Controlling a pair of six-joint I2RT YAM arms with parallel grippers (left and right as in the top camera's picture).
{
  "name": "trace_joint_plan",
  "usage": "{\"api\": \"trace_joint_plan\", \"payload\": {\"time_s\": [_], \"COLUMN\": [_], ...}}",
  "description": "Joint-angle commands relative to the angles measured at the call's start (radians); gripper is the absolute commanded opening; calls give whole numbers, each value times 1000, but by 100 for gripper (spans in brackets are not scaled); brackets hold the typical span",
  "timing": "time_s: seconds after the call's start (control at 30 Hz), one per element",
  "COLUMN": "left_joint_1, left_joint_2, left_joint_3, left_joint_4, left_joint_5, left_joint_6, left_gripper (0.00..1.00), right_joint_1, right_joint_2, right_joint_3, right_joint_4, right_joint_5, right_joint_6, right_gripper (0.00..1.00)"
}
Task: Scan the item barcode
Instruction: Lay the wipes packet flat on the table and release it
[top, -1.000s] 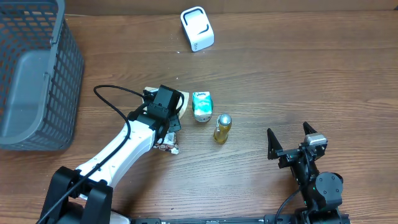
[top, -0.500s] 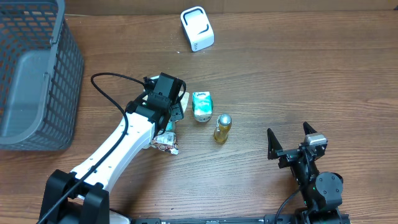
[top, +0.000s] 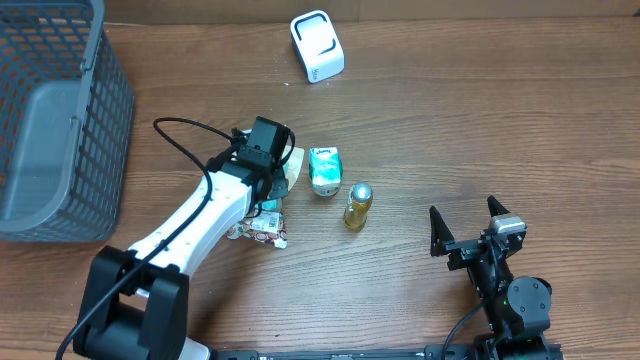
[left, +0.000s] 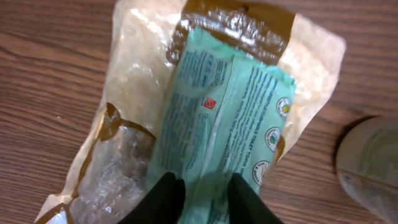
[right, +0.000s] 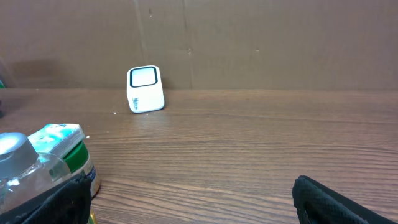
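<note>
Barely started: left gripper (left: 205, 196) is clenched on the near end of the green packet (left: 217, 118), which lies on a clear bag (left: 130, 81) mid-bench. Right gripper (top: 461, 208) stands wide open, empty, by the front edge. Scanner (top: 317, 46) sits at the far edge, well apart. Left to do: lift, carry, present barcode.

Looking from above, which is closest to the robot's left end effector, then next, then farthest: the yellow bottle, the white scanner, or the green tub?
From the left end effector, which pinches the green packet:
1. The green tub, just to its right.
2. The yellow bottle, farther right and nearer the robot.
3. The white scanner, far off at the table's back edge.
</note>
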Motion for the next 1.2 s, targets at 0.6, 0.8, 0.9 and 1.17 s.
{"api": "trace_joint_plan", "payload": {"time_s": [0.6,0.8,0.9,1.17], "left_joint_1": [14,53,87,256], "left_joint_2": [39,34,34,34], "left_joint_3": [152,349,394,399], "left_joint_4": [-105,-232,-269,-348], "left_joint_5": [20,20,19,17], "left_joint_6": [92,148,200,253], "left_gripper": [63,68,72,96], "right_joint_1": [-4,-4,-4,-4], "right_joint_2": [1,1,1,1], "right_joint_3": [-10,-10,-10,-10], "right_joint_4": [2,2,2,2], "right_joint_5": [8,8,8,8], "right_joint_6": [-4,-4,-4,-4], "right_gripper": [100,100,100,100]}}
